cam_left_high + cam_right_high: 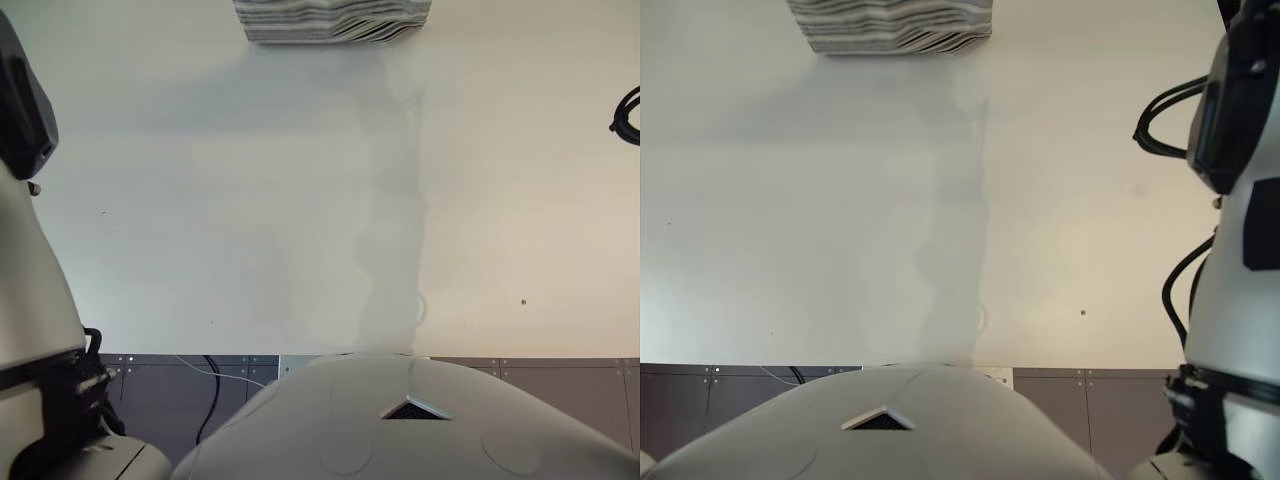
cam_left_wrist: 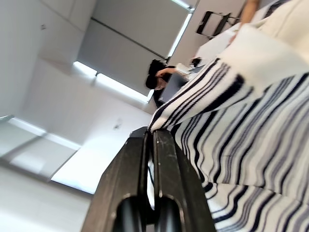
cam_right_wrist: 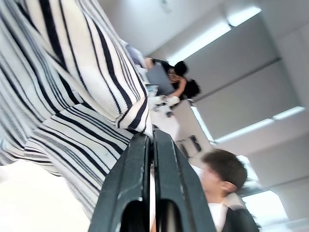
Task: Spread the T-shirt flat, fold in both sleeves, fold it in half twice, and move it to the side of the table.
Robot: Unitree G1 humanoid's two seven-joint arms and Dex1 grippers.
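Note:
The black-and-white striped T-shirt (image 1: pixel 335 20) shows its lower part at the far side of the white table (image 1: pixel 250 200). In the left wrist view my left gripper (image 2: pixel 150 140) is shut on an edge of the striped T-shirt (image 2: pixel 251 125), with a thin strip of cloth pinched between its black fingers (image 2: pixel 130 169). In the right wrist view my right gripper (image 3: pixel 150 137) is likewise shut on the T-shirt (image 3: pixel 72 87), the fabric bunching right at its fingertips. The shirt hangs off both grippers. Whether its lower edge touches the table I cannot tell.
The table's front edge (image 1: pixel 210 355) runs just before me, with dark panels and cables (image 1: pixel 210 385) below it. A black cable loop (image 1: pixel 628 115) shows at the right edge. A small dark speck (image 1: pixel 523 301) marks the tabletop.

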